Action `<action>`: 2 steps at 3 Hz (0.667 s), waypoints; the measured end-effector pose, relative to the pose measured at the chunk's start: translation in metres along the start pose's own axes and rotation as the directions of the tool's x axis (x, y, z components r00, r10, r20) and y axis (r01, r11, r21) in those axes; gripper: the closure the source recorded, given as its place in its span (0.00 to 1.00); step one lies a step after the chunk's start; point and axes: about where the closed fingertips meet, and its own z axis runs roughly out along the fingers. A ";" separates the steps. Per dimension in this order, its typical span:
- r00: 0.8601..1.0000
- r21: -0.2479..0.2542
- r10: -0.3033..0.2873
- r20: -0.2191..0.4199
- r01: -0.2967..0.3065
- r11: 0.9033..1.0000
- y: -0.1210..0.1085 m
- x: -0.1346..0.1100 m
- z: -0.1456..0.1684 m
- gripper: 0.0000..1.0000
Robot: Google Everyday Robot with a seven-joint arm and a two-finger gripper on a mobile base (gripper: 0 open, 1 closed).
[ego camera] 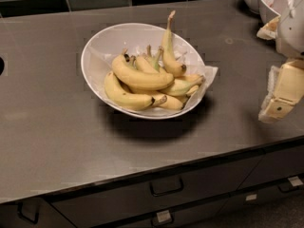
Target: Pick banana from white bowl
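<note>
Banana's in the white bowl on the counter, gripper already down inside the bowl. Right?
Not quite. The gripper is not inside the white bowl. It hangs at the right side of the picture, well apart from the bowl, as the camera view shows. The rest holds: the banana lies in the white bowl, and the bowl stands on the counter.

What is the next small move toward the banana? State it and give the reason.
Probably carry the gripper across until it is over the white bowl. It hangs at the view's right edge, apart from the bowl, while the banana lies uncovered on top of the pile.
</note>
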 end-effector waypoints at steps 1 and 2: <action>1.000 0.000 0.000 0.000 0.000 1.000 0.000 0.000 0.000 0.00; 0.999 0.014 -0.031 0.042 0.031 0.999 -0.001 -0.028 -0.003 0.00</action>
